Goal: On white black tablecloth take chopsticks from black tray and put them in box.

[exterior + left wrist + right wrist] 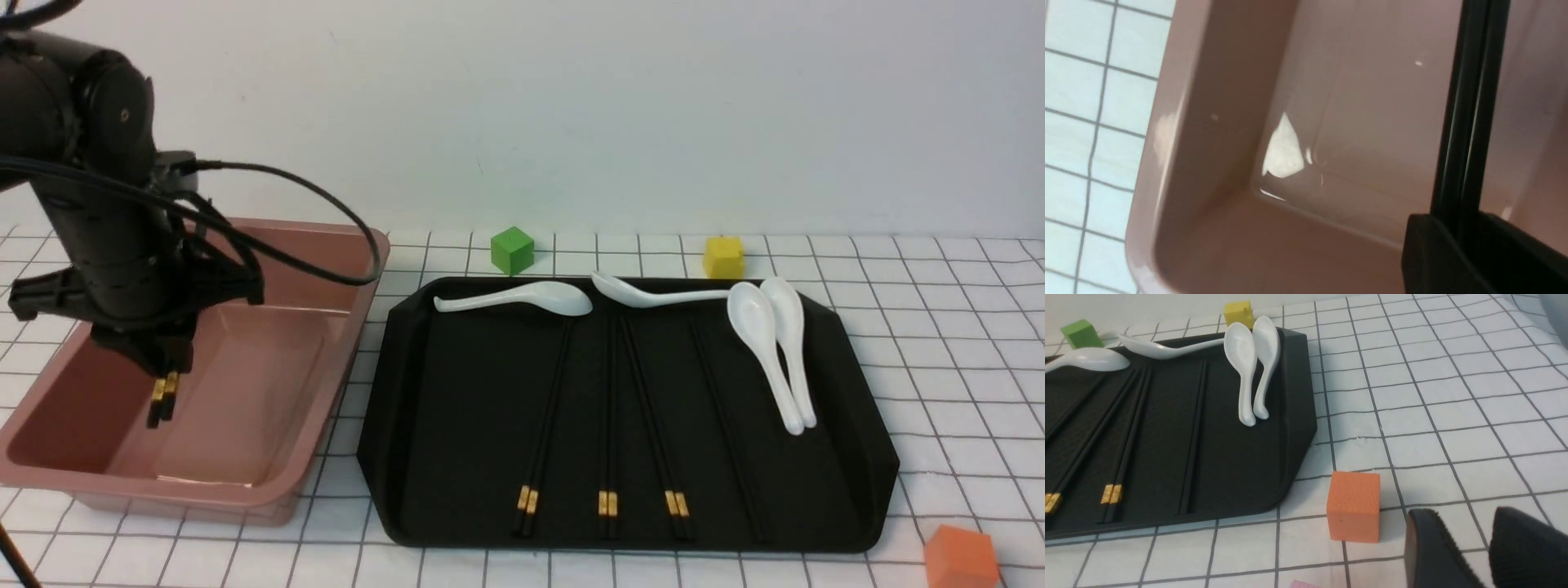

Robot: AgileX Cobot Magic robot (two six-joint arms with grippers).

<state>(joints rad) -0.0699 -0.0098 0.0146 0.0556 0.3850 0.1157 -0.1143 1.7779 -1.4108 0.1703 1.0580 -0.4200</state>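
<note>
My left gripper point(167, 367) is shut on a pair of black chopsticks point(162, 400) with gold bands and holds it inside the pinkish-brown box point(245, 392), above its floor. The left wrist view shows the held sticks point(1466, 122) running out from my left gripper point(1457, 220) over the box's floor point(1363, 122). Three more gold-banded pairs point(608, 425) and one further pair point(727, 425) lie on the black tray point(457, 408) on the checked tablecloth point(939, 343). My right gripper point(1464, 514) is open and empty above the cloth, right of the tray point(1163, 449).
Several white spoons point(759, 343) lie at the tray's far side. A green cube point(512, 249) and a yellow cube point(723, 256) stand behind the tray. An orange cube point(962, 557) sits off its near right corner, close to my right gripper's fingers point(1429, 547).
</note>
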